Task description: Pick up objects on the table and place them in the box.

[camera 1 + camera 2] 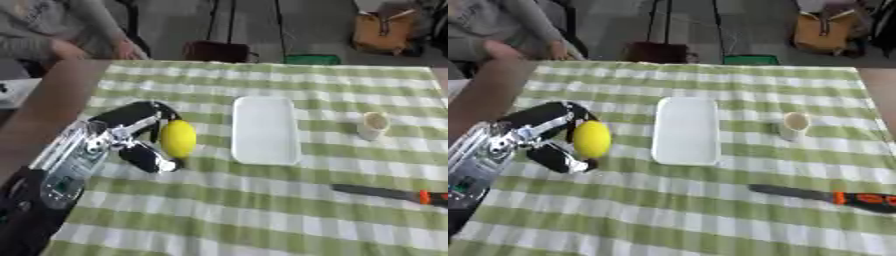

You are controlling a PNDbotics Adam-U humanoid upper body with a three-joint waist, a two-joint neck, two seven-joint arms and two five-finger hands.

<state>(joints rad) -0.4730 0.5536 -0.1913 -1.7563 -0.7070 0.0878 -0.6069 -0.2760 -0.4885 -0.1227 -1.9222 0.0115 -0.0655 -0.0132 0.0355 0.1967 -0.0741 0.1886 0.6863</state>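
My left hand [131, 135] comes in from the lower left and is shut on a yellow ball [178, 138], with fingers curled over its top and the thumb under it. The ball sits just left of a white rectangular tray [264, 131] in the middle of the green checked tablecloth [289, 210]. A small beige cup [374, 125] stands to the right of the tray. A knife [824, 195] with a dark blade and an orange handle lies at the right, nearer to me. My right hand shows in neither view.
The brown table edge [44, 110] runs along the left of the cloth. A person sits at the far left corner, and a brown bag [382, 31] and a dark object [216, 50] stand on the floor beyond the table.
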